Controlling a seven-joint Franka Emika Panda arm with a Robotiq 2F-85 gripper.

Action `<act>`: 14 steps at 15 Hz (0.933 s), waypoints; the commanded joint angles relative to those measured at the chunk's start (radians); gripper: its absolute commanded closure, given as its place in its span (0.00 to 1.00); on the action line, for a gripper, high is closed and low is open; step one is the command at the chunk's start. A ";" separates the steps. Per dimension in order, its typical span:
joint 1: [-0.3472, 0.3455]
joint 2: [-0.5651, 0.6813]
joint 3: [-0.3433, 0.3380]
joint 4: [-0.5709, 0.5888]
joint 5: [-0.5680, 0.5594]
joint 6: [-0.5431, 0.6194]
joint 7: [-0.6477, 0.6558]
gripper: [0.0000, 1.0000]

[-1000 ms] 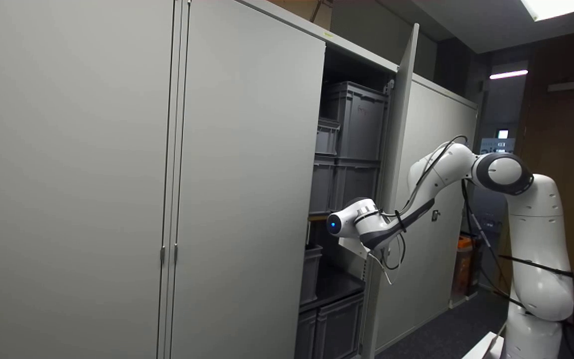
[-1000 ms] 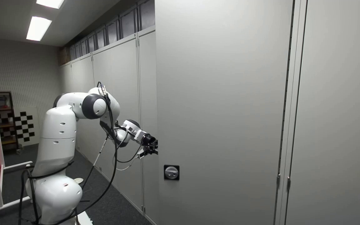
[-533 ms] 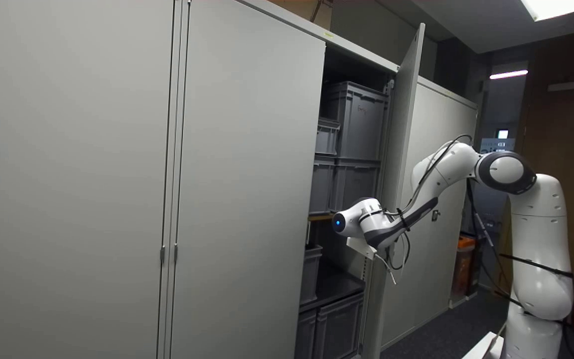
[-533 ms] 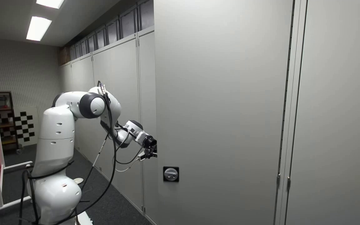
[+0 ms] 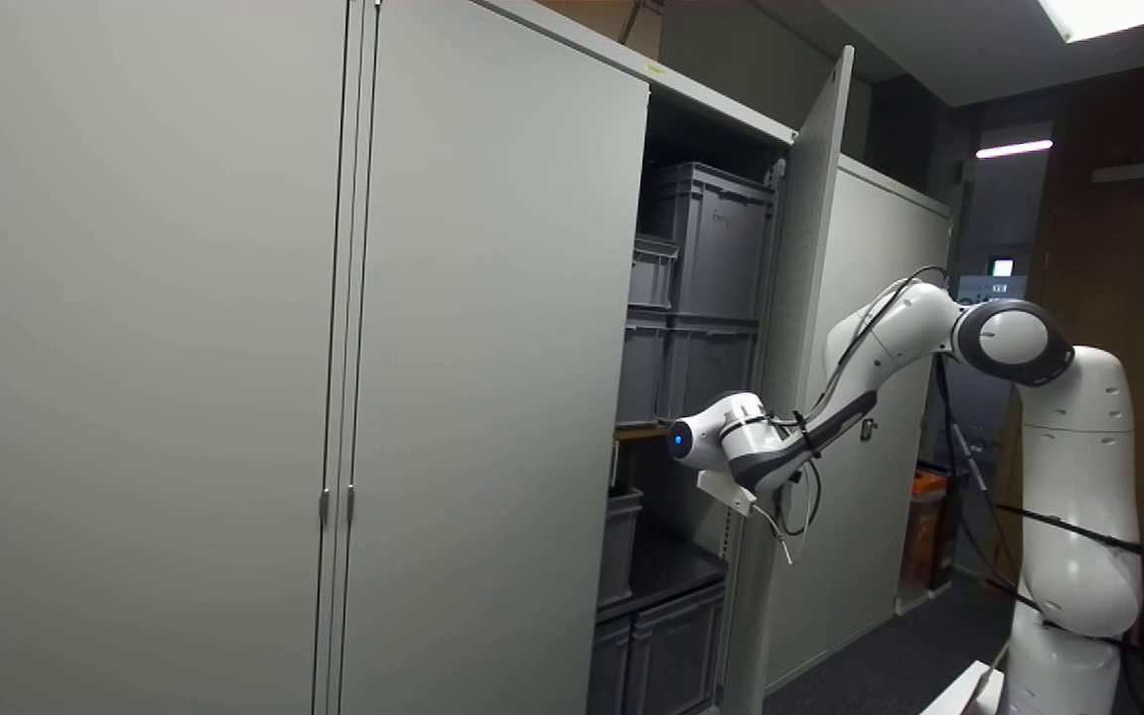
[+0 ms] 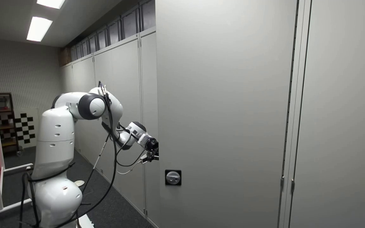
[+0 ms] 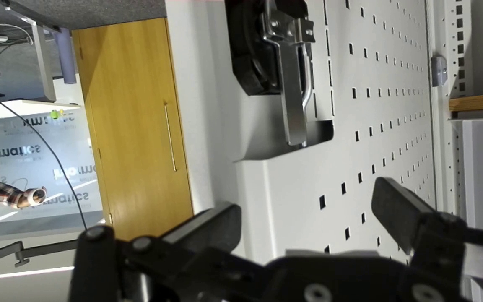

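Cabinet door [image 6: 223, 95] stands open, projecting from the long grey cabinet [image 5: 502, 348], and the gripper [image 7: 307, 199] is at its inner side, near the free edge. The wrist view shows the fingers [image 7: 224, 228] well apart, with the door's perforated inner face behind them; whether either finger touches the metal cannot be told. Only from the wrist does the latch [image 7: 292, 92] show, a black housing with a metal lever, set in a cutout near that same edge. A round lock knob [image 6: 173, 177] on the outside appears in an exterior view, where the broad, plain outer face hides the gripper's tips. In an exterior view the door is a narrow slanted panel, and the opening beside it reveals grey bins [image 5: 721, 248] on several levels and a dark shelf [image 5: 676, 564]; there the arm's wrist [image 5: 731, 437] masks the gripper. Wrist view alone takes in a person's plaid-sleeved arm [image 7: 2, 193]; it also shows a wooden door [image 7: 132, 126] with a long bar handle. A black-and-white checkerboard [image 6: 24, 128] stands in the background of an exterior view.
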 commanded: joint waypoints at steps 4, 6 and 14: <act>-0.021 -0.068 -0.016 -0.050 0.019 -0.005 0.010 0.00; -0.025 -0.079 -0.021 -0.057 0.028 -0.004 0.012 0.00; -0.034 -0.109 -0.029 -0.073 0.047 -0.008 0.014 0.00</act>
